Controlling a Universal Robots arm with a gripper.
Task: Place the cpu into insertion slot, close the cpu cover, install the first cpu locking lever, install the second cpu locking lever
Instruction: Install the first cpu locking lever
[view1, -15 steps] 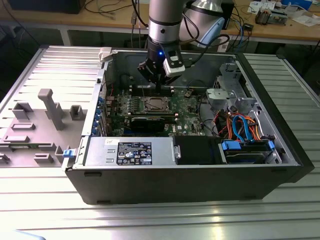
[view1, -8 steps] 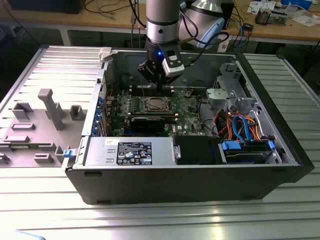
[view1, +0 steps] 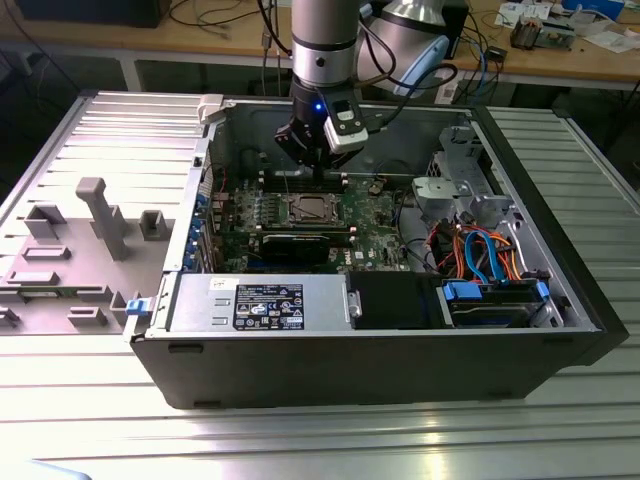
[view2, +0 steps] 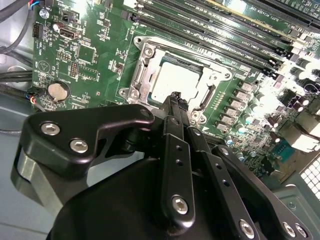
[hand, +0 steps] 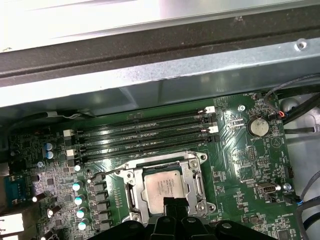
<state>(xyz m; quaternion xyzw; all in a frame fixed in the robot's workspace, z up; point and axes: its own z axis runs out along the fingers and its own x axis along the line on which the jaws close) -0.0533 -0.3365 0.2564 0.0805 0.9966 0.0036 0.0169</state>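
The cpu (hand: 163, 189) lies flat in the insertion slot (hand: 131, 196) on the green motherboard, its silver top showing in both wrist views (view2: 172, 82). The cpu cover (hand: 197, 186) is a silver frame lying down around the chip (view2: 145, 70). A thin wire locking lever (hand: 150, 162) runs along the slot's edge; I cannot tell whether it is latched. My gripper (view2: 175, 96) hangs just above the slot's edge, black fingers pressed together with nothing between them (hand: 172, 202). In the exterior view the gripper (view1: 317, 168) sits over the slot (view1: 308, 208) inside the open computer case.
Long black memory slots (hand: 145, 132) run beside the socket, towards the case wall (hand: 160, 75). A coin battery (hand: 258, 126) sits nearby. Power supply (view1: 262, 303), drive cage (view1: 495, 300) and coloured cables (view1: 470, 245) fill the case's near side. Grey fixtures (view1: 100, 215) stand at the exterior view's left.
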